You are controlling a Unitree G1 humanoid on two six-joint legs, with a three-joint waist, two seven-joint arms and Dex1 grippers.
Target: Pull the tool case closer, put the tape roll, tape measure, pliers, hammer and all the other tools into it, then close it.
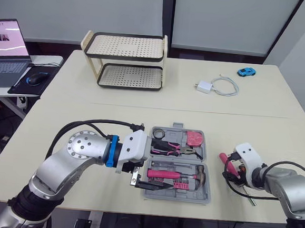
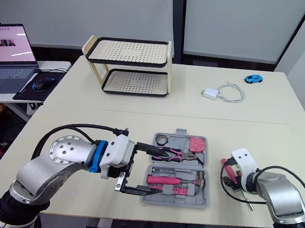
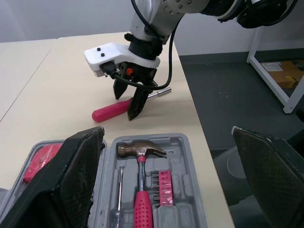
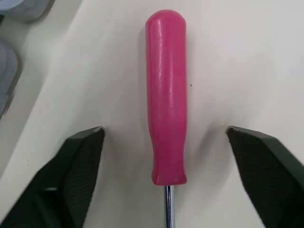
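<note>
- Two robot arms work at an open grey tool case [image 1: 208, 171] on a pale table.
- Inside the tool case lie the tape roll [image 1: 158, 132], pliers [image 1: 175, 147], tape measure [image 1: 195, 138] and hammer [image 3: 140, 156], each seated in its moulded slot.
- Just right of the tool case, a pink-handled screwdriver [image 4: 165, 95] lies flat on the table, not yet packed.
- The right gripper [image 3: 127, 100] is spread wide, one finger either side of the handle, apparently lined up to pinch it.
- The left gripper [image 1: 156, 164] is also wide and holds nothing. It hovers at the tool case's left end, perhaps to steady it or wait for closing.
</note>
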